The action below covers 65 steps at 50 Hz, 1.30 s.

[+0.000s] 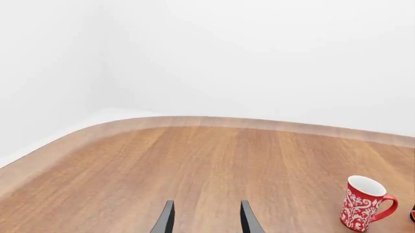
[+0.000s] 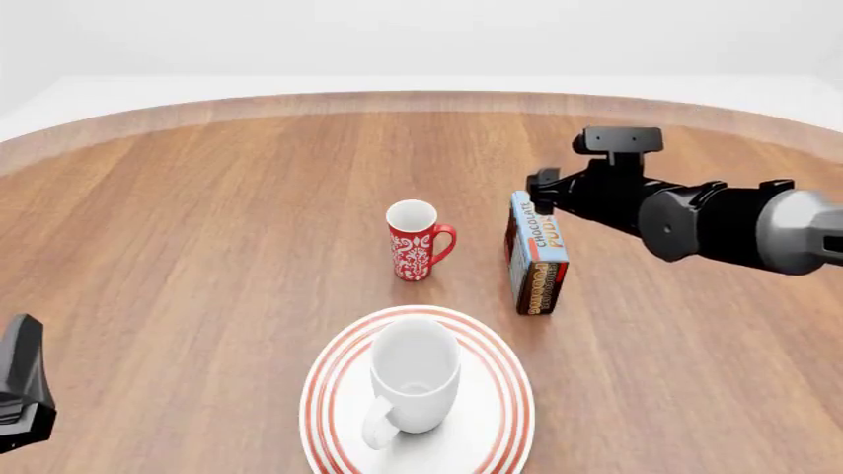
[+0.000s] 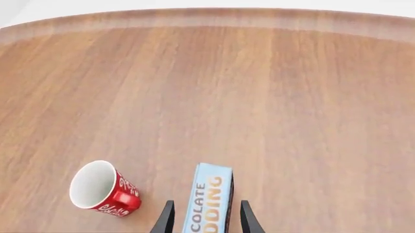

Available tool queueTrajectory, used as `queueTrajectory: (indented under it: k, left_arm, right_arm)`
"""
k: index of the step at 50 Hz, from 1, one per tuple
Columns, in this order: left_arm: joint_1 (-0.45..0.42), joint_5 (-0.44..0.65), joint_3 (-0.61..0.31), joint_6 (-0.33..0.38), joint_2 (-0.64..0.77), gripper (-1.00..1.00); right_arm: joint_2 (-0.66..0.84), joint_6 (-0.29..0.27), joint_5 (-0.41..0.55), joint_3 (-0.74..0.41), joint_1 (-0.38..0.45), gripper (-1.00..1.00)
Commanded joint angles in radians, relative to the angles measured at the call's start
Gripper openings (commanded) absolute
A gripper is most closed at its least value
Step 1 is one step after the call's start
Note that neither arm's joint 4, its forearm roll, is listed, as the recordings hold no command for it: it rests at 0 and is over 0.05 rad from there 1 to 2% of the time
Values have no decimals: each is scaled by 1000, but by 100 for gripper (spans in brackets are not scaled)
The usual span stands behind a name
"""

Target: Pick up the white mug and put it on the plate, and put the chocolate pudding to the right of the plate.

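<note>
The white mug point(image 2: 415, 380) stands upright in the middle of the plate point(image 2: 514, 407), near the table's front edge. Behind and right of the plate, the chocolate pudding point(image 2: 536, 255) stands on its narrow side on the wood. My right gripper point(image 2: 538, 193) is at the carton's far end. In the right wrist view that gripper point(image 3: 206, 204) is open, its fingers straddling the pudding point(image 3: 209, 191) with a small gap on each side. My left gripper point(image 1: 206, 218) is open with nothing between its fingers, low at the front left.
A red mug point(image 2: 415, 240) with white pattern stands upright behind the plate, left of the pudding; it also shows as the red mug point(image 3: 104, 189) and the red mug point(image 1: 363, 203). Part of the left arm point(image 2: 20, 390) shows at the front left corner.
</note>
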Motion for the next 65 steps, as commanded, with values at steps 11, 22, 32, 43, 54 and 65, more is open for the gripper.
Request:
queueTrajectory:
  k: [11, 22, 32, 43, 54, 65]
  left_arm:
    - [0, 1, 0, 0, -1, 100]
    - [0, 1, 0, 0, -2, 100]
    - [0, 1, 0, 0, -1, 100]
    - [-2, -2, 0, 2, 3, 100]
    - [-2, -2, 0, 4, 3, 100]
    - [-4, 10, 0, 7, -9, 100]
  right_arm:
    - [44, 6, -13, -7, 7, 100]
    - [61, 5, -22, -8, 7, 100]
    - [80, 5, -32, -7, 7, 100]
    - [95, 1, -35, -12, 9, 100]
    - [118, 1, -38, -18, 8, 100]
    - [133, 7, -41, -17, 11, 100]
